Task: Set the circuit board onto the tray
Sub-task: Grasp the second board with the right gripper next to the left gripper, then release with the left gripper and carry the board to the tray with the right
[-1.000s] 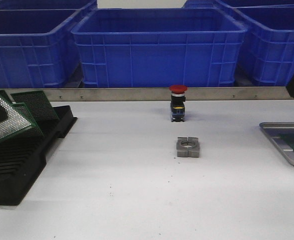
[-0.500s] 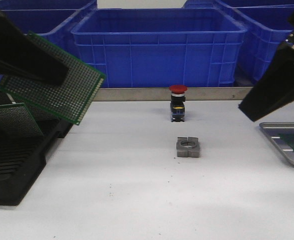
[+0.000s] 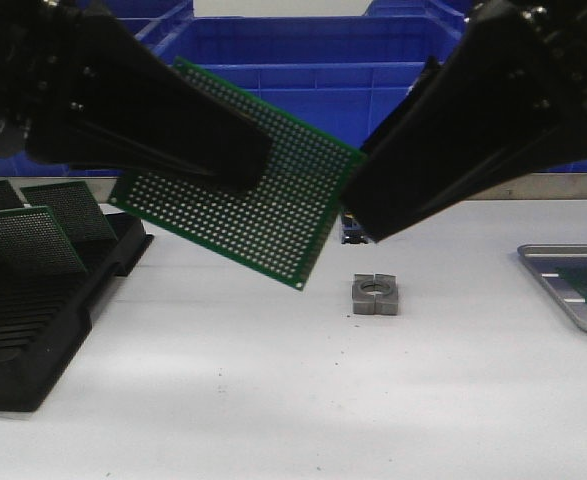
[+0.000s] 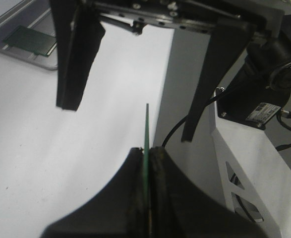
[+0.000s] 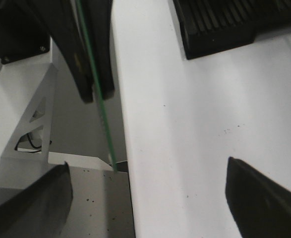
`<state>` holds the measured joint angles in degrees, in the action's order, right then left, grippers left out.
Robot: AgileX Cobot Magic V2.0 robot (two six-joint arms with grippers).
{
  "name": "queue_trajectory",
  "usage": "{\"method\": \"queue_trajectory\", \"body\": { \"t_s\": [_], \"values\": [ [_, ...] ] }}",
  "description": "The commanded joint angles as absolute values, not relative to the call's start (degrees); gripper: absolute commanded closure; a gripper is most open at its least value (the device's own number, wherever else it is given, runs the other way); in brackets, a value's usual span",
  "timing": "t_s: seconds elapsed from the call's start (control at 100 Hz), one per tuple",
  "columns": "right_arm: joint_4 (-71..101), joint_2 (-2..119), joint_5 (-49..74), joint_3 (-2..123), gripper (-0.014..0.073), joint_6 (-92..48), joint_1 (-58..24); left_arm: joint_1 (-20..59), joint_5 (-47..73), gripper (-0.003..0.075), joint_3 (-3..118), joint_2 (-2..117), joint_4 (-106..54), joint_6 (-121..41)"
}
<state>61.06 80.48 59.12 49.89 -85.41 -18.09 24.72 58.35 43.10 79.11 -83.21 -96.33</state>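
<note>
My left gripper (image 3: 243, 165) is shut on a green perforated circuit board (image 3: 248, 200) and holds it tilted, high above the middle of the table. In the left wrist view the board (image 4: 146, 131) stands edge-on between the closed fingers (image 4: 130, 188). My right gripper (image 3: 358, 212) is open and empty, its tips right by the board's right edge. In the right wrist view (image 5: 146, 168) its fingers are spread wide and the board (image 5: 98, 99) hangs edge-on ahead of them. The grey metal tray (image 3: 558, 285) lies at the table's right edge with a green board (image 4: 29, 40) in it.
A black slotted rack (image 3: 33, 310) with several green boards stands at the left. A grey metal block (image 3: 375, 294) lies mid-table. A push-button switch (image 3: 356, 232) behind it is mostly hidden by the right arm. Blue bins (image 3: 303, 100) line the back.
My left gripper has carried the board up from the rack and rightward to mid-table. My right gripper has swung in from the right, close to the board's edge.
</note>
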Motion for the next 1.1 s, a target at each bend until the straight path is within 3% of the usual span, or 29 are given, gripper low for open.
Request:
{"method": "queue_trajectory", "body": {
  "t_s": [0.0,0.11,0.2,0.45,0.68,0.76,0.85,0.93,0.99,1.09],
  "values": [
    [66.27,78.39,61.27,51.65,-0.0048,-86.48,-19.19,26.43,60.78,0.0737,44.51,77.85,-89.50,-98.46],
    [68.41,78.55,62.04,51.65,-0.0020,-86.48,-19.65,26.66,60.78,0.0737,44.51,77.85,-90.77,-99.04],
    [69.79,78.61,63.14,51.65,0.0081,-86.48,-19.65,26.66,60.64,0.0737,44.51,77.85,-90.98,-99.13],
    [70.31,78.61,65.60,51.65,0.0665,-86.43,-19.65,26.66,60.64,0.0737,44.51,77.85,-91.40,-99.13],
    [70.31,78.61,65.22,51.65,0.0661,-86.43,-19.65,26.66,61.10,0.0713,44.51,77.85,-93.21,-99.43],
    [70.31,78.61,65.33,51.65,0.0661,-86.43,-19.65,26.66,61.52,0.0596,44.51,77.85,-93.21,-99.43],
    [69.77,78.61,65.97,51.65,0.0661,-86.10,-19.65,26.66,61.59,0.0374,44.51,77.85,-93.64,-99.43],
    [68.16,78.61,67.19,51.65,0.0661,-84.15,-19.59,26.66,61.59,0.0230,44.51,77.85,-94.25,-99.43],
    [65.32,78.61,67.51,51.65,0.0661,-81.68,-19.59,26.66,61.21,0.0181,44.51,77.85,-94.53,-99.43],
    [58.53,78.61,66.87,51.65,0.0661,-76.53,-19.59,26.66,61.08,0.0185,44.51,77.85,-94.53,-99.43]
  ]
}}
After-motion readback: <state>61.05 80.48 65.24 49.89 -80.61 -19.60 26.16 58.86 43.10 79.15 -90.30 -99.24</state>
